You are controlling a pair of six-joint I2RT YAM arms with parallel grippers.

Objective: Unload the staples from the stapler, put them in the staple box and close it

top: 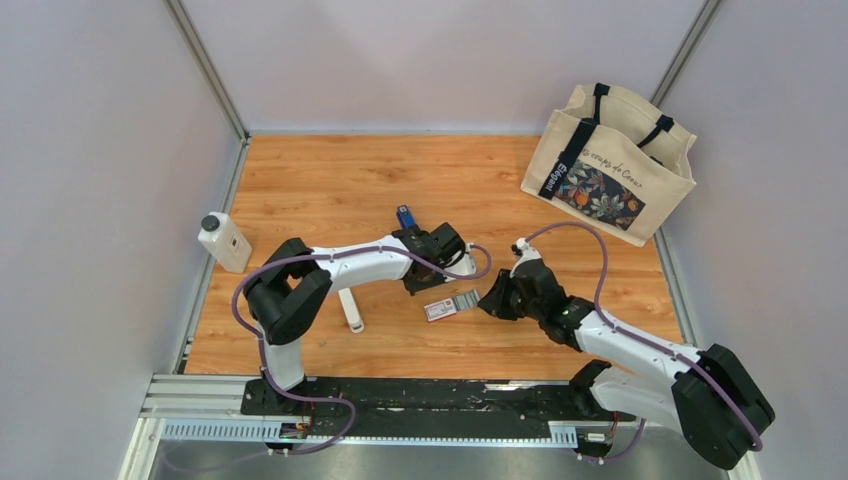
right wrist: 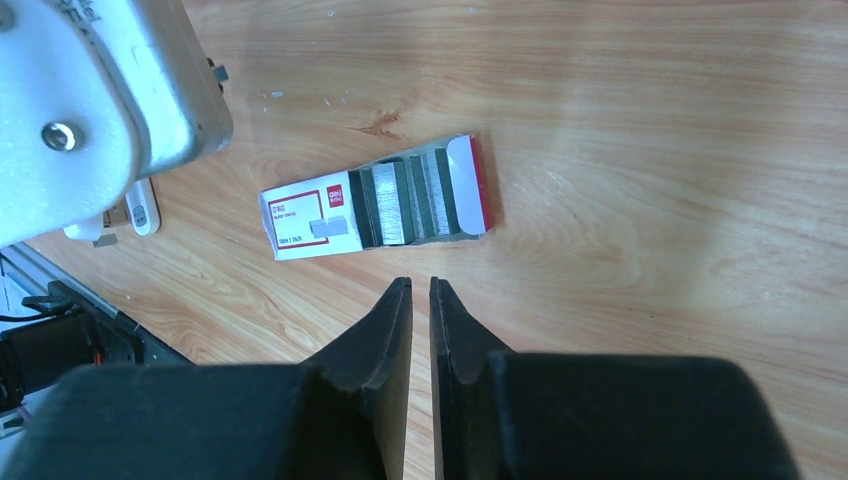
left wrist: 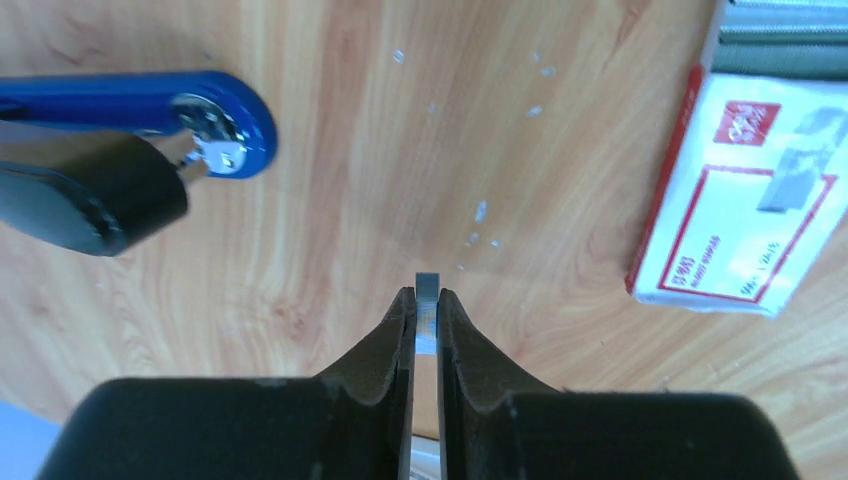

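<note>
The small blue stapler lies on the wooden table just beyond my left wrist. In the left wrist view the stapler is at the upper left, its blue arm spread apart from its black part, with bare metal showing at the end. My left gripper is shut on a short silver strip of staples, held above the table between the stapler and the staple box. My right gripper hovers just right of the box, jaws almost together with nothing between them.
The pink-and-white staple box lies open between the grippers, staple strips showing inside it. A white stick lies left of it. A white bottle stands at the left edge, a tote bag at the back right.
</note>
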